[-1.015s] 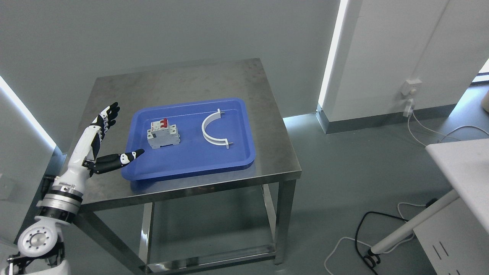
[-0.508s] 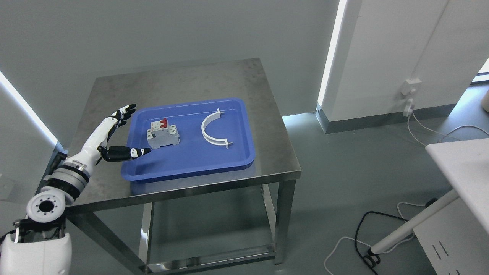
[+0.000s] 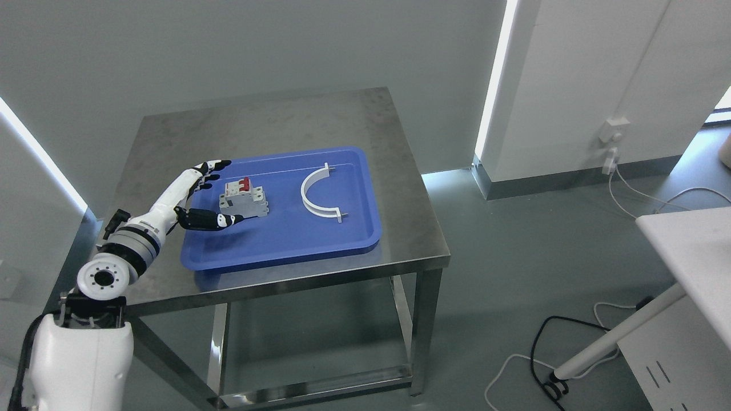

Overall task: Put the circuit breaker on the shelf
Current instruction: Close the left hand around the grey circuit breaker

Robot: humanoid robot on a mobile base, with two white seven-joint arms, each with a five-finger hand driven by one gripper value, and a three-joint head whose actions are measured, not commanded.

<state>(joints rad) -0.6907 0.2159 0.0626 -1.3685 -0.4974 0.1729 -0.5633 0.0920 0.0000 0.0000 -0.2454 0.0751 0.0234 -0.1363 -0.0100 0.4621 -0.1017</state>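
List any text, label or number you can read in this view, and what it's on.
No text is legible in this view.
Circuit breaker: a red and white label on its face, print too small and blurred to read.
Blue tray, white curved bracket, steel table: no markings visible.

Lab or test room: bare steel counter (image 3: 274, 123), grey sealed floor (image 3: 514, 274), loose cables (image 3: 571, 342) at 4 o'clock.
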